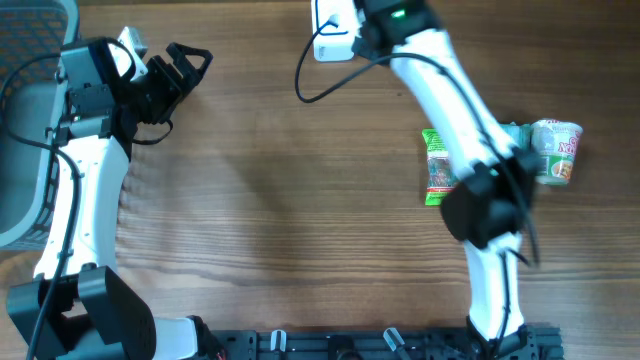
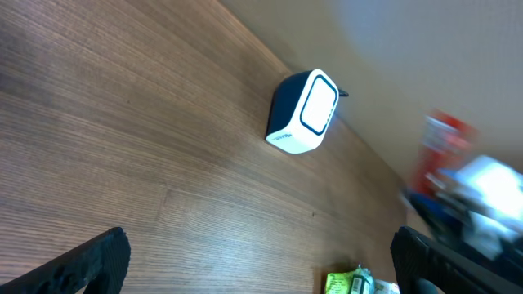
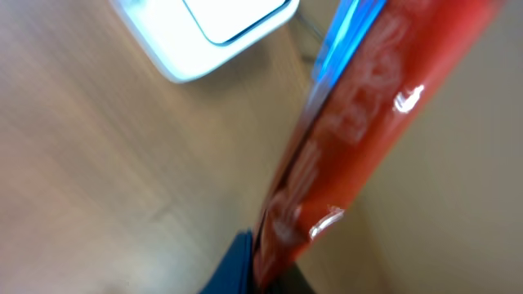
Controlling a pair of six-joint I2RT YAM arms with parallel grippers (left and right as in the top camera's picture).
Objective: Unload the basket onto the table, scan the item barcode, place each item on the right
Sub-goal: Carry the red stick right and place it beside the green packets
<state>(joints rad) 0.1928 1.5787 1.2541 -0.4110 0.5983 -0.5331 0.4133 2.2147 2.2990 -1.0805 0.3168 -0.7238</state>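
Note:
The item is a red glossy packet (image 3: 351, 122), blurred in the right wrist view. My right gripper (image 3: 270, 273) is shut on its lower end and holds it next to the white barcode scanner (image 3: 216, 33). In the left wrist view the scanner (image 2: 304, 112) stands on the wood, with the red packet (image 2: 441, 151) a blur to its right. From overhead the right gripper (image 1: 368, 28) is at the scanner (image 1: 335, 30) by the far edge, and the packet is hidden under it. My left gripper (image 1: 188, 65) hangs open and empty at the far left.
A green snack packet (image 1: 437, 165) and a cup of noodles (image 1: 556, 150) lie at the right, partly under the right arm. The right arm's black cable (image 1: 320, 85) loops above the table. A grey basket (image 1: 25, 120) stands off the left edge.

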